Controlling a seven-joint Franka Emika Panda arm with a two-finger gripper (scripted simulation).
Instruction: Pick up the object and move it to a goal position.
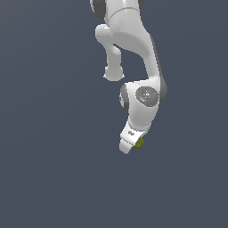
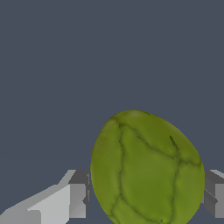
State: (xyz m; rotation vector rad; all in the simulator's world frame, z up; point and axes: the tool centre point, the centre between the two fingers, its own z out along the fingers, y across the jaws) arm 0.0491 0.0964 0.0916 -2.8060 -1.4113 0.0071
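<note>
Exterior view: white jointed Panda arm reaching down over a plain dark slate-grey ground, white gripper at its tip, small olive-green lumpy blob peeking out at the gripper's edge on the exterior view's right, mostly hidden by the fingers. No shadow or contact cue to tell whether lifted clear of the ground or resting on it; no goal marker anywhere in sight. Wrist view: same olive-green blob, rounded and veined with darker creases, filling the space between the two grey-padded fingertips, one pad pressed against each flank, so clenched on the blob rather than released. Judged from this: grasp done or all but done, carry to the goal position apparently left, distance remaining impossible to gauge with the goal unseen.
</note>
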